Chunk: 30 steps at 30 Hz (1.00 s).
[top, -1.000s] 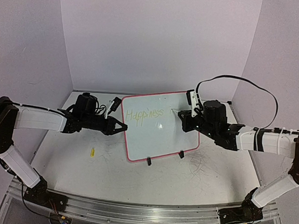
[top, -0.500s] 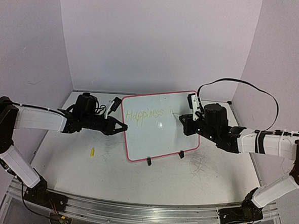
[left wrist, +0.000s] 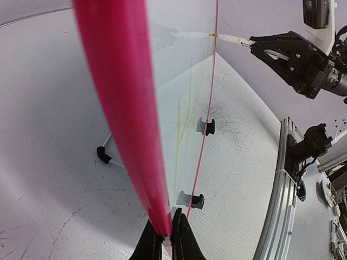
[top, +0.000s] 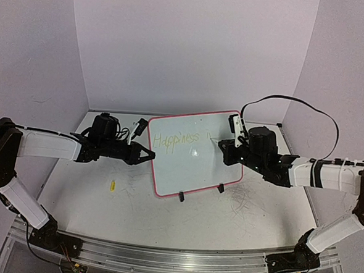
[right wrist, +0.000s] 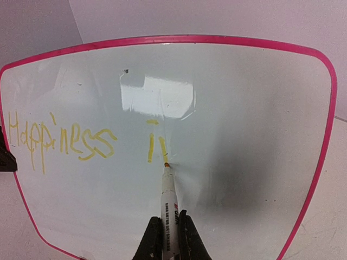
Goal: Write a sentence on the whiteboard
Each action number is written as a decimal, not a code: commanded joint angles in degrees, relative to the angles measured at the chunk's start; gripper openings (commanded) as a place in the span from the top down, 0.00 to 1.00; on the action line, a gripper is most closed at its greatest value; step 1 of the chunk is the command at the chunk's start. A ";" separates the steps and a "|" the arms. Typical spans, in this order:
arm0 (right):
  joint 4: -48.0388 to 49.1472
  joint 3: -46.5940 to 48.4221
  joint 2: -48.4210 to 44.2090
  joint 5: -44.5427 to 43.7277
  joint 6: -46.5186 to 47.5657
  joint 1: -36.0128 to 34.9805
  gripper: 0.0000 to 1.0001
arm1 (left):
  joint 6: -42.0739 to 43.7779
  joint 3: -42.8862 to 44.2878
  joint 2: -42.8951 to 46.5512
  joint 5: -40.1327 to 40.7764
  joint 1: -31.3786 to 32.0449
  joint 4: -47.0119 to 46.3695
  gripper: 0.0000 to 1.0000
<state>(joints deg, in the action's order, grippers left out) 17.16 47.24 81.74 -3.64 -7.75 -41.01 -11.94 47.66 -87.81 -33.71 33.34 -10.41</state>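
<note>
left gripper [left wrist: 167, 242] clamped on whiteboard [right wrist: 162, 39] rim; right gripper [right wrist: 168, 234] pinching marker [right wrist: 168, 197], tip on board; sentence [right wrist: 59, 142] shows "Happiness" plus a partial "in"; remainder looks unwritten

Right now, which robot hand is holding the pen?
The right gripper: it clamps the marker, tip on the whiteboard. The left gripper only pinches the board's pink rim.

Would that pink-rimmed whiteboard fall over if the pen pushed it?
Alone, probably: the whiteboard stands on two small clip feet, so looks tippy. Edge-on it looks thin, so probably light. The left gripper pinching its rim likely steadies it against the marker.
</note>
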 commanded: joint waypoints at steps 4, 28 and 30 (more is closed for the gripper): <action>3.70 3.68 2.00 -2.95 0.49 0.07 1.00 | 4.38 1.79 0.10 5.25 0.37 1.64 1.00; -0.06 0.73 -1.27 -2.98 -1.53 0.06 1.00 | 4.47 1.82 0.10 5.33 0.50 1.71 1.00; -0.24 0.37 -1.35 -2.70 -1.65 0.08 1.00 | 4.47 1.79 0.10 5.32 0.52 1.68 1.00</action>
<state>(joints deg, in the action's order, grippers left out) 18.10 48.78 82.14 -7.09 -8.53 -41.17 -11.91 47.66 -87.81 -33.62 33.47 -10.41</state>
